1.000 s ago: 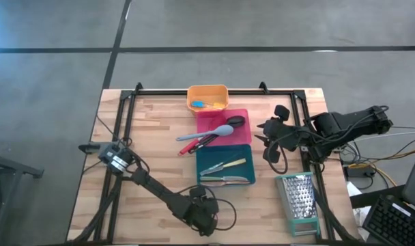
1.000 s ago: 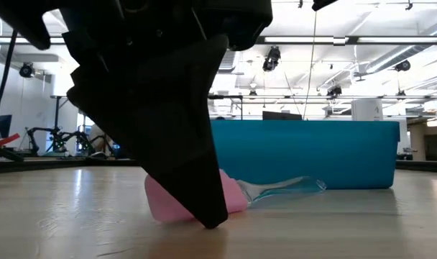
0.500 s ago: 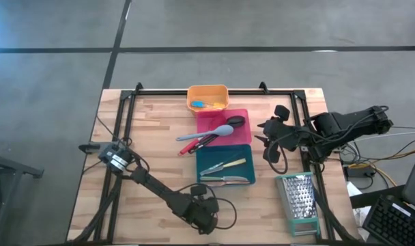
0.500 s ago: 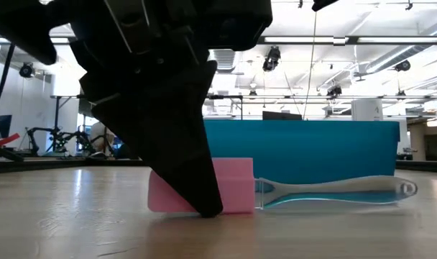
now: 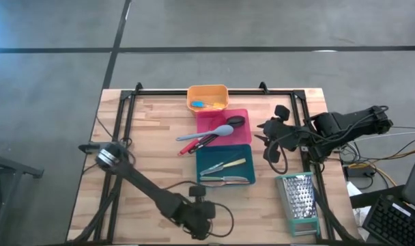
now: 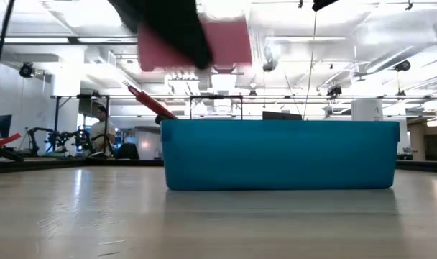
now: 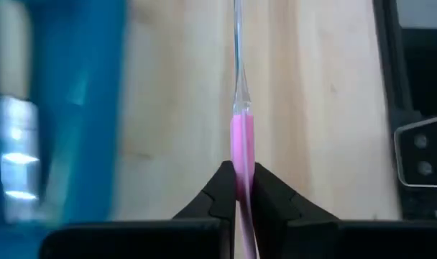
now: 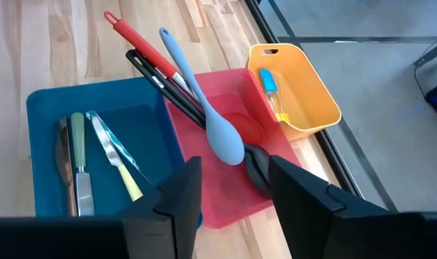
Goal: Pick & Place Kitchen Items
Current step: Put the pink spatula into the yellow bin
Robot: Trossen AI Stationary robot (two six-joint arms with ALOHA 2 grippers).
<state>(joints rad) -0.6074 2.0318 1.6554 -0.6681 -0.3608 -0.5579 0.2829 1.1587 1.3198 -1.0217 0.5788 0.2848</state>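
Note:
My left gripper [image 5: 197,217] hangs over the table's near edge, in front of the teal tray [image 5: 224,166], shut on a pink spatula [image 6: 226,39] with a clear handle [image 7: 238,43]. My right gripper [image 5: 269,140] waits open at the table's right side, next to the pink tray [image 5: 224,126]. A grey spoon [image 8: 204,108], black spoons [image 8: 168,90] and a red spatula [image 8: 143,47] lie across the pink tray, their handles over its rim. Knives [image 8: 78,173] lie in the teal tray. A small blue piece [image 8: 269,83] sits in the orange tray [image 5: 207,98]. My left gripper pinches the spatula's pink blade [image 7: 241,155] between its two fingers, one on each flat face. The fingers point down at the table from above. The blade stands on edge and is lifted clear of the table, and the clear handle reaches away from the fingers.
A tall metal box grater [image 5: 299,203] stands at the near right corner. The three trays sit in a row from the far edge toward the near edge at mid-table. Bare wood [image 5: 146,143] stretches to the left of the trays.
My left gripper has shut on the pink spatula's blade as it lay on the table and then risen. The spatula first swung round on the table, then came up clear of it, high in the low view.

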